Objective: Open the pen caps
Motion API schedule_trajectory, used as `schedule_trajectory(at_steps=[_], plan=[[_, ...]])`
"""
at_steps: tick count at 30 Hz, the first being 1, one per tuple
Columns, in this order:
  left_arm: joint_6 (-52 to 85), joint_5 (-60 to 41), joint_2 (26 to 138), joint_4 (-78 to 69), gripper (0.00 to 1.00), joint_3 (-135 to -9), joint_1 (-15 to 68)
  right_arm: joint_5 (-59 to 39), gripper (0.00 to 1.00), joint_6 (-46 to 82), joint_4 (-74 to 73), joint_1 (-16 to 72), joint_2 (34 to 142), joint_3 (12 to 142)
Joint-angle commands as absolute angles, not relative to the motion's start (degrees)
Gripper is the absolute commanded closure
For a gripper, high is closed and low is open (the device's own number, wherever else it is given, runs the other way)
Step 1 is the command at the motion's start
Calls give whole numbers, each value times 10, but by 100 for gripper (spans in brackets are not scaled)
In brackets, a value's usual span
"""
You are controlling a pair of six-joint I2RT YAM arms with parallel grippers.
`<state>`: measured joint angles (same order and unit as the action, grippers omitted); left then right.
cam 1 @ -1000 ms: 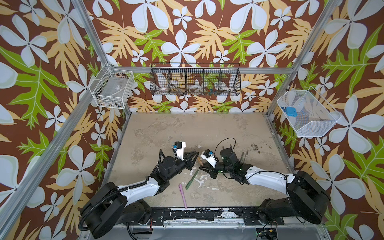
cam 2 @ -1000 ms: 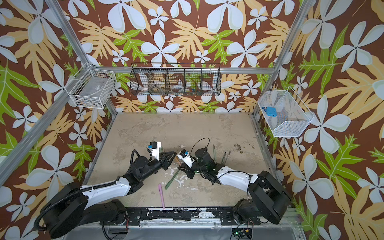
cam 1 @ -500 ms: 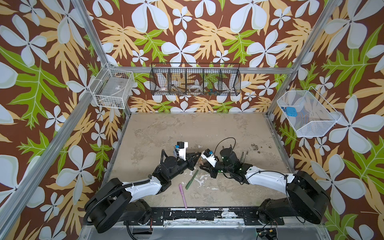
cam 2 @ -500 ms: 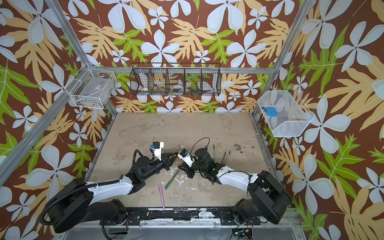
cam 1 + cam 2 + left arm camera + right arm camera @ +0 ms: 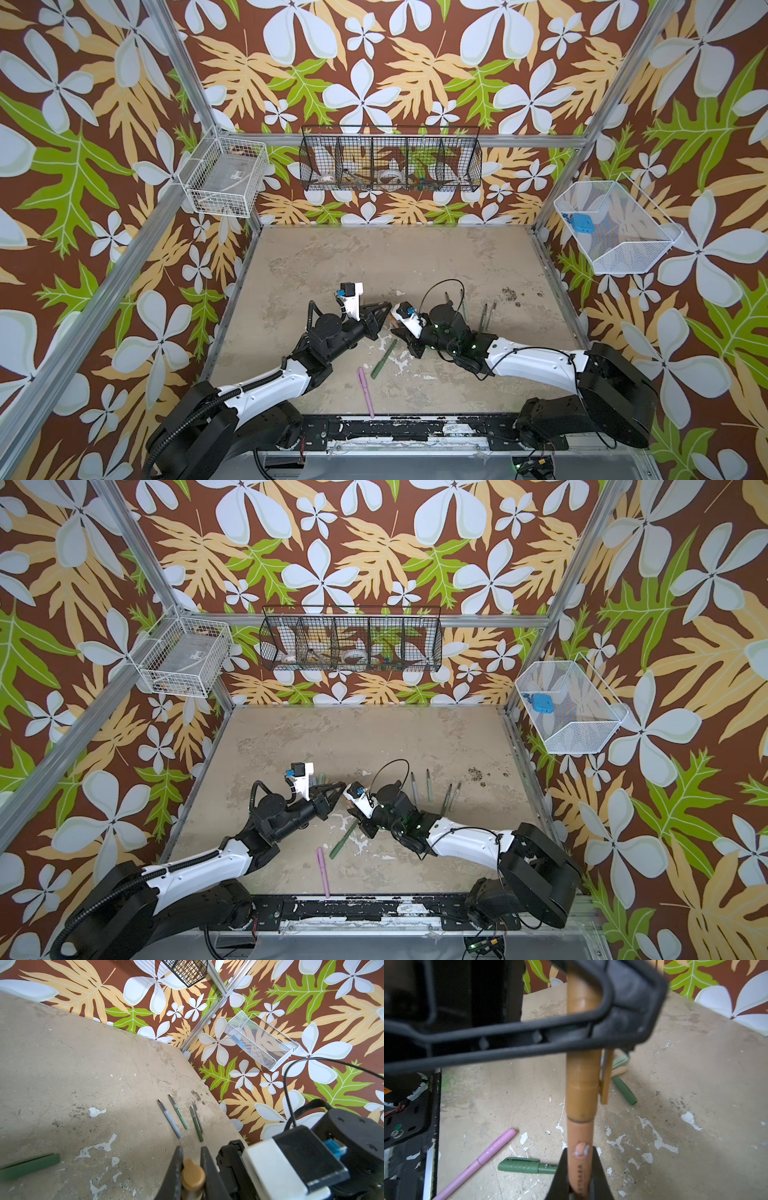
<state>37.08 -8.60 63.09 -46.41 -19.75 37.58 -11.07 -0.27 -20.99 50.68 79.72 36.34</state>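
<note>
A brown pen is held in the air between both grippers. In the right wrist view its brown cap [image 5: 581,1084] with a clip sits on the paler body [image 5: 579,1136]. My right gripper [image 5: 579,1150] is shut on the body. My left gripper [image 5: 192,1148] is shut on the cap's end [image 5: 193,1176], and its black fingers [image 5: 529,1043] cross the cap. In both top views the two grippers [image 5: 388,307] [image 5: 397,328] meet tip to tip at the table's middle. Loose caps, light green [image 5: 619,1061], beige [image 5: 618,1072] and dark green [image 5: 625,1091], lie beyond the pen.
A capped green pen [image 5: 384,359] and a capped pink pen [image 5: 365,390] lie on the table toward the front edge. Several uncapped pen bodies [image 5: 178,1115] lie side by side at the right. Wire baskets [image 5: 390,162] hang on the walls.
My left gripper has closed its fingers on the brown cap. The right gripper has kept its hold on the pen body, and both arms have barely moved.
</note>
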Motion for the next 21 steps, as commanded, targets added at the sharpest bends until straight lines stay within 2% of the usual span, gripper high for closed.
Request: schedule_trajectory(at_steps=[1, 7, 13, 17, 21], plan=[[376, -36, 620, -485, 100, -197, 363, -100, 100, -19, -173, 507, 787, 352], [375, -52, 613, -493, 100, -194, 355, -276, 100, -19, -168, 465, 802, 357], [370, -67, 593, -499, 100, -191, 349, -397, 100, -23, -172, 426, 813, 352], [372, -74, 586, -501, 100, -189, 347, -378, 100, -27, -164, 425, 824, 357], [376, -70, 576, -494, 100, -189, 344, -235, 100, -33, -164, 446, 809, 349]])
